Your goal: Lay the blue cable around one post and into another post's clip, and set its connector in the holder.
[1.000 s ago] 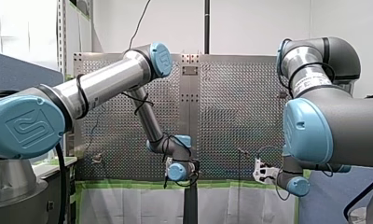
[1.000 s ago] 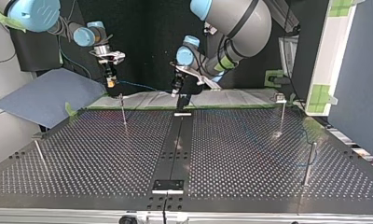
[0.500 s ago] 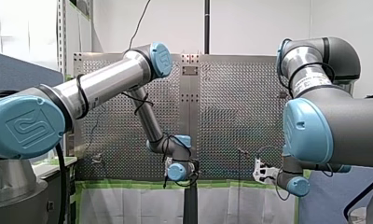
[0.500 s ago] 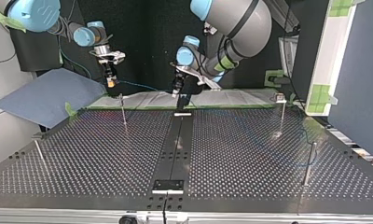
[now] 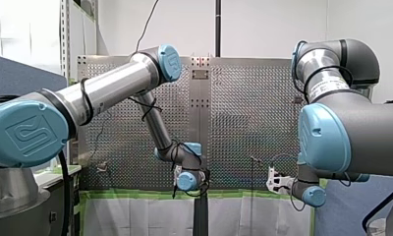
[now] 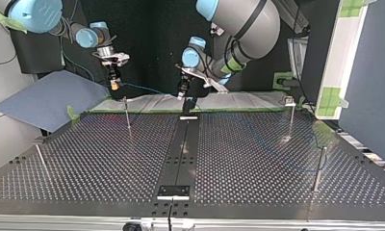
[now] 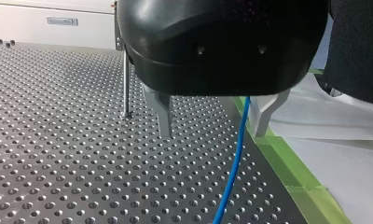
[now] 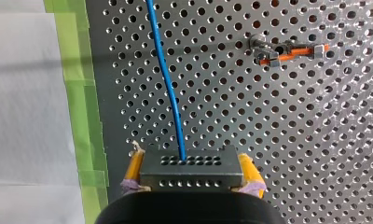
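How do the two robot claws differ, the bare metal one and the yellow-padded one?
My left gripper has bare metal fingers; my right gripper has yellow pads. My left gripper's fingers stand apart, the thin blue cable running between them; my right gripper is shut on the grey connector block with small holes. Both are at the same cable, over the perforated metal table.
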Robot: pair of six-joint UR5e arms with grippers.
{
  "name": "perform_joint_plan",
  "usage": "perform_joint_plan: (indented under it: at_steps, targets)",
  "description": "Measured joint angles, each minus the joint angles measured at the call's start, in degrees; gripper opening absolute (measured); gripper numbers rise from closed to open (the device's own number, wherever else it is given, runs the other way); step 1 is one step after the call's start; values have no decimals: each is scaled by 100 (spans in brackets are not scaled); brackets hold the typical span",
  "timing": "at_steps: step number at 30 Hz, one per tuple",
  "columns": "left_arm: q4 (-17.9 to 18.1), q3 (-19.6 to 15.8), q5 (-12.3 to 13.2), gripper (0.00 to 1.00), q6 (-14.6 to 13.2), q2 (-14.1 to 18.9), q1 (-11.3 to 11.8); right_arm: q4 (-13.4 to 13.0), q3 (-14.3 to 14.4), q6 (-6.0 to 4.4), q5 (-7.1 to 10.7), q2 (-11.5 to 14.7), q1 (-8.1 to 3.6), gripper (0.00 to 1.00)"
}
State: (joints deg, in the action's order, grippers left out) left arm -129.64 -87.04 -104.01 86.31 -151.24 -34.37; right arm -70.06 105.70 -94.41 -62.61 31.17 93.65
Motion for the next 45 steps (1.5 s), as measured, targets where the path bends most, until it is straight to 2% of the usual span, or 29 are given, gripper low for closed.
perform_joint_plan:
  at_steps: [2, 13, 19, 25, 34, 37, 38, 45]
  targets:
    - [12, 2, 3, 69, 0, 1, -1, 3, 0, 0, 0, 0, 0, 0]
    - [24, 2, 7, 69, 0, 2, 2, 29, 0, 4, 17, 0, 9, 0]
    - [8, 0, -157, 78, -67, -2, 17, 42, 0, 16, 34, 0, 22, 0]
    - [-24, 1, -246, 78, -215, -3, 36, 43, 0, 18, 37, 0, 32, 0]
    - [-16, 1, -239, 78, -232, -1, 40, 66, 0, 24, 38, 0, 38, 0]
    - [-5, 1, -230, 75, -230, -4, 36, 68, 0, 26, 38, 0, 39, 0]
    - [-2, 1, -228, 69, -230, -3, 35, 68, 0, 26, 38, 0, 38, 0]
    - [19, -1, -218, 62, -229, -2, 29, 70, 0, 26, 38, 0, 40, 0]
